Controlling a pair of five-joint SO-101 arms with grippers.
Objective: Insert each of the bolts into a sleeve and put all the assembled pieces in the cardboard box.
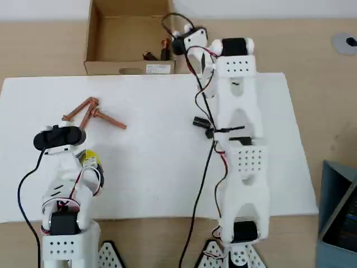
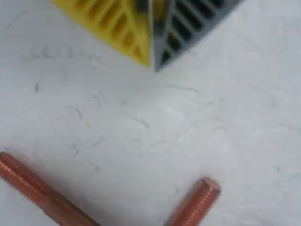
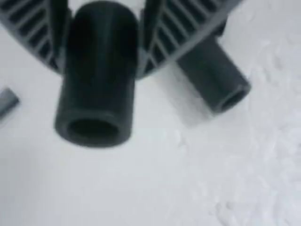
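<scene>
A small pile of copper bolts (image 1: pixel 92 113) lies on the white mat, just beyond the left arm (image 1: pixel 60 138). In the left wrist view my left gripper (image 2: pixel 151 60) is shut and empty, its yellow and grey fingertips meeting above the mat. Two threaded bolts (image 2: pixel 42 194) (image 2: pixel 195 203) lie a short way from the tips. My right gripper (image 3: pixel 104 52) is shut on a black sleeve (image 3: pixel 96 94), held with its open end showing. A second black sleeve (image 3: pixel 214 80) lies on the mat behind it. The cardboard box (image 1: pixel 93 33) stands at the back and holds a few dark and copper pieces (image 1: pixel 159 54).
The right arm (image 1: pixel 240 111) stretches along the right half of the white mat (image 1: pixel 156 178), with cables trailing beside it. Small black parts (image 1: pixel 203 125) sit beside that arm at mid-mat. A grey bin (image 1: pixel 337 212) stands off the mat at the right edge.
</scene>
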